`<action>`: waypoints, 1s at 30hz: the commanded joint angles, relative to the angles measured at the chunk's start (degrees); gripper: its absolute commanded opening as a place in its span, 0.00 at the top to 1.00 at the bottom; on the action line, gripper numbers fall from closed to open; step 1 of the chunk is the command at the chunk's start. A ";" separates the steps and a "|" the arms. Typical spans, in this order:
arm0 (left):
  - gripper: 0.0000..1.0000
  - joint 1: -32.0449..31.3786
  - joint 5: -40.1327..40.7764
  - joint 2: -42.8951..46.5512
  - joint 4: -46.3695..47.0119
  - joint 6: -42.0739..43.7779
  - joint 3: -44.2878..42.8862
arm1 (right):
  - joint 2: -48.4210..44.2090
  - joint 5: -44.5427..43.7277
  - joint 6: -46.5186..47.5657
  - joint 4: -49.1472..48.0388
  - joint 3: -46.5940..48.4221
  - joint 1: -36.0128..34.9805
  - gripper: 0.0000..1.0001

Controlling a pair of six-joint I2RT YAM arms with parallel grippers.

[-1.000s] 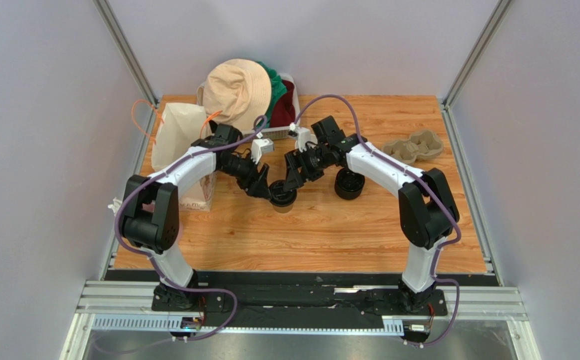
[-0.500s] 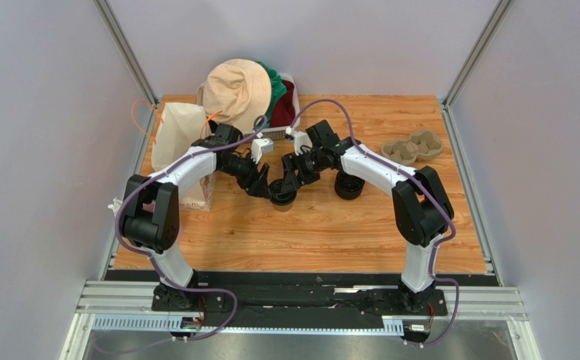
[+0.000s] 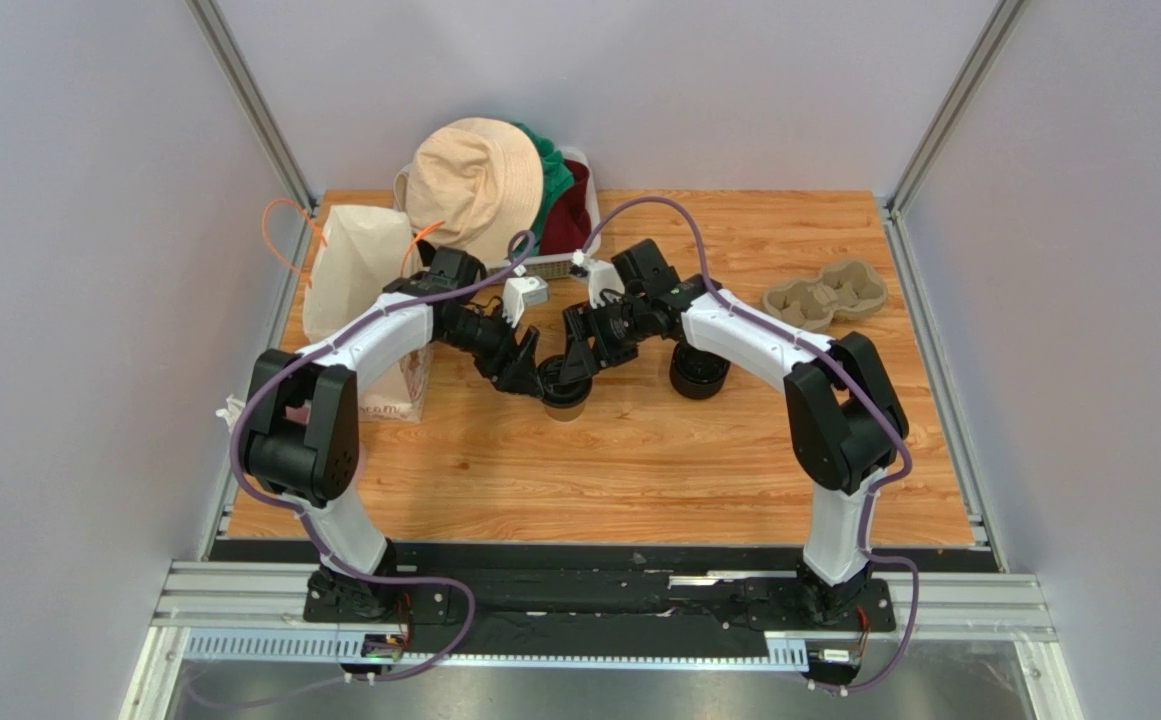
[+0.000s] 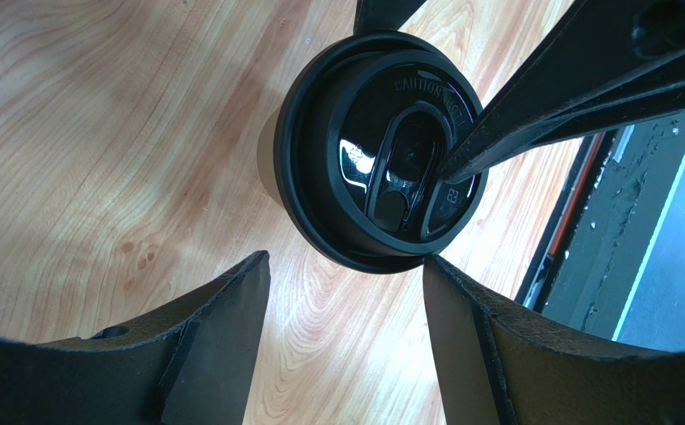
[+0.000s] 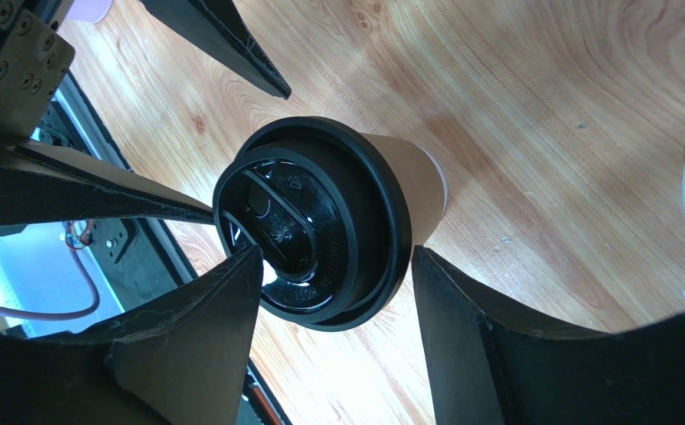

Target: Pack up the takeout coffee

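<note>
Takeout coffee [image 3: 565, 393] is upright mid-table [image 3: 661, 465], black lid [image 4: 381, 150] on. Left gripper [image 4: 344, 262] is part open and empty, cup just ahead of it. Right gripper [image 5: 328, 255] is open astride the lid, one fingertip [image 4: 454, 168] on its top, no grip. Looks like lid seating: press straight down, brace the wall lightly, or it tips.

White-and-black arms [image 3: 368, 330], purple cables [image 3: 661, 197]
</note>
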State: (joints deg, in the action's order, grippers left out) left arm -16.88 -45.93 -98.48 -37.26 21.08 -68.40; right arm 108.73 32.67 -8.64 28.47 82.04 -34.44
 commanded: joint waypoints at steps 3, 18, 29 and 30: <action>0.27 -0.17 -0.83 -0.93 1.39 -0.16 0.20 | -0.53 2.49 -1.99 -2.10 1.37 0.60 0.33; 0.27 -0.17 -1.00 -0.58 1.39 -0.16 0.29 | 3.86 -1.55 -2.52 -0.17 4.88 1.21 0.36; 0.27 0.36 0.84 1.97 0.78 0.36 -0.42 | 4.65 -3.40 -1.64 0.18 3.30 1.21 0.45; 0.27 0.36 1.45 1.71 0.78 0.45 -0.16 | 4.56 -3.40 -1.64 0.27 3.30 1.21 0.45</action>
State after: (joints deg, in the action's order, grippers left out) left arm -16.78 -45.41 -98.30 -37.26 21.10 -68.40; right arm 112.09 32.86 -11.20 28.40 85.03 -33.45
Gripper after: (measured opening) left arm 0.728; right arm 0.557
